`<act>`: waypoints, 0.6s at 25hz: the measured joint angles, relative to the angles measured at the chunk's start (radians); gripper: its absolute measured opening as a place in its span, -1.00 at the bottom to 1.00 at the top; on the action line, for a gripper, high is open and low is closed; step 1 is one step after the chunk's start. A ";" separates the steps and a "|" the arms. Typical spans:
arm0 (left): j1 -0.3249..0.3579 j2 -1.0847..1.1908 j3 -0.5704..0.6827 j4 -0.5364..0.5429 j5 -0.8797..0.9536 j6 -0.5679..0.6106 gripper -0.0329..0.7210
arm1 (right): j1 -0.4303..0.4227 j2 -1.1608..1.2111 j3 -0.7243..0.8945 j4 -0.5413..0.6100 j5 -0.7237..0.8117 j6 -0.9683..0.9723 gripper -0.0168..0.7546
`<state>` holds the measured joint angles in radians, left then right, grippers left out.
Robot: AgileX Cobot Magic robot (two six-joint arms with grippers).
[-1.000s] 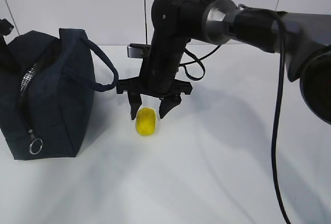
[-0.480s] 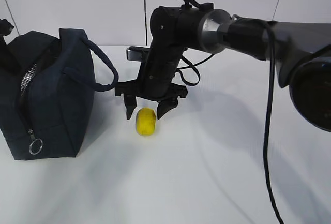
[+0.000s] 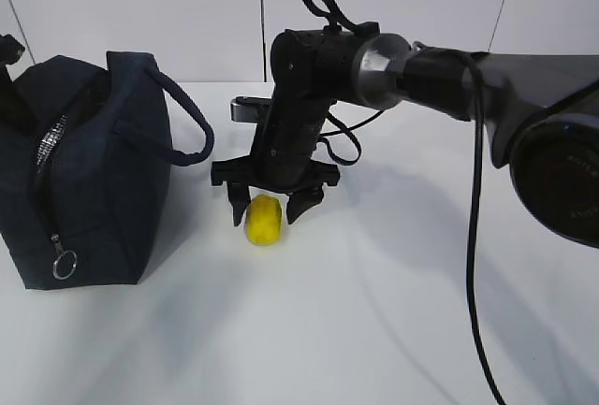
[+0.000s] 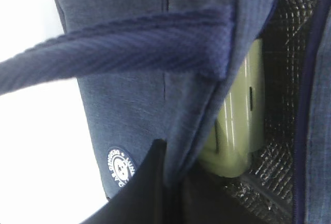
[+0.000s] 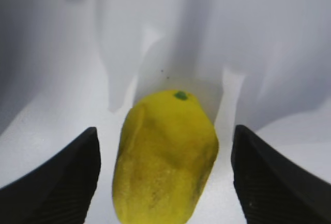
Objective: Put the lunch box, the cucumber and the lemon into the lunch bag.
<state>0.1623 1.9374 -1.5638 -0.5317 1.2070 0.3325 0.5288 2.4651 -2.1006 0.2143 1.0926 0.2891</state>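
I set the right hand [image 3: 271, 207] spread astride the lemon [image 3: 264, 219] on the worktop [image 3: 393, 311] to grasp it, while the left hand [image 4: 155, 193], pinched on the lunch bag [image 3: 89, 180] rim, holds the mouth agape.

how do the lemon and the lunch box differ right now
The lemon is bright yellow and oval; the lunch box has a pale green lid with flat sides. The lemon lies out on the white table; the lunch box already sits inside the bag. Neither is gripped.
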 joint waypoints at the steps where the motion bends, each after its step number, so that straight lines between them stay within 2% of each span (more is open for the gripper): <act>1: 0.000 0.000 0.000 0.000 0.000 0.000 -0.95 | 0.000 0.000 0.000 -0.004 0.000 0.000 0.56; 9: 0.000 0.000 0.000 0.000 -0.002 -0.002 -0.95 | 0.000 0.000 0.000 -0.009 0.002 0.000 0.54; 11: 0.000 0.000 0.000 0.000 -0.004 -0.002 -0.95 | 0.000 0.000 0.000 -0.009 0.006 0.000 0.45; 15: 0.000 0.000 0.000 -0.005 -0.004 -0.002 -0.95 | 0.000 0.000 0.000 -0.015 0.023 0.000 0.13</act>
<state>0.1623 1.9374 -1.5638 -0.5366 1.2033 0.3304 0.5288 2.4651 -2.1006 0.1991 1.1152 0.2891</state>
